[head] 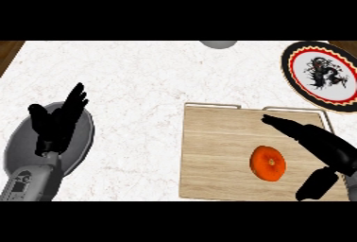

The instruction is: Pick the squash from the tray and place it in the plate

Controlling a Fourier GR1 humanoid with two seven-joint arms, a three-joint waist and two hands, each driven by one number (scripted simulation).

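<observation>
An orange, round squash (pixel 267 162) lies on the wooden tray (pixel 216 156) at the lower right. My right hand (pixel 322 147) hovers over the tray just right of the squash, open, fingers stretched toward the far left and thumb hanging down; it does not touch the squash. The plate (pixel 322 75), white with a black figure and a red-and-black rim, sits at the far right behind the tray. My left hand (pixel 58 120) rests open at the left, fingers up, holding nothing.
A grey round dish (pixel 83 142) lies under my left hand on the marble counter (pixel 140 80). A grey object (pixel 218 44) pokes in at the top edge. Dark wood shows past the counter's far corners.
</observation>
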